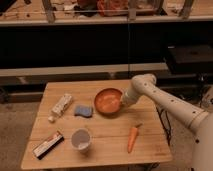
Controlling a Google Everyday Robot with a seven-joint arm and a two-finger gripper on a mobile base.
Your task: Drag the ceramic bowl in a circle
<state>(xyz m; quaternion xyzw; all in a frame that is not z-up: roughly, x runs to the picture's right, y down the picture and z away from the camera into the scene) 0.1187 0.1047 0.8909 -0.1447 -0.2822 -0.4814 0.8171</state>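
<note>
**Inspector:** Start with the largest item.

**Recorder:** One wooden table (pixel 150 150), slatted top. One white robot arm (pixel 170 102) reaches in from the right, over the table's far right part.

**Inspector:** The task item?

**Recorder:** One ceramic bowl (pixel 106 101), orange-red, round and shallow. It stands upright on the far half of the table, a little right of centre. It is the widest object on the table.

**Inspector:** The tool relative to it?

**Recorder:** The gripper (pixel 123 101) is at the bowl's right rim, where the end of the arm meets the rim. I cannot tell whether it is apart, together or clamped on the rim.

**Inspector:** Remaining items, counted.

**Recorder:** Five, one of each.
- A white tube (pixel 61 106) lies at an angle to the left of the bowl, towards the left edge.
- A flat packet (pixel 48 145), dark with a red band, lies at the near left corner.
- A carrot (pixel 132 138) lies near and to the right of the bowl, well apart from it, with its stem end pointing far.
- A clear plastic cup (pixel 81 139) stands upright near the front edge, right of the packet.
- A blue sponge (pixel 83 110) lies between the tube and the bowl, just beside the bowl's left rim.

**Inspector:** Brands or labels?

**Recorder:** The tube and the packet both carry printing, but it is too blurred to read. I can make out no markings on the bowl, cup, sponge or arm.
</note>
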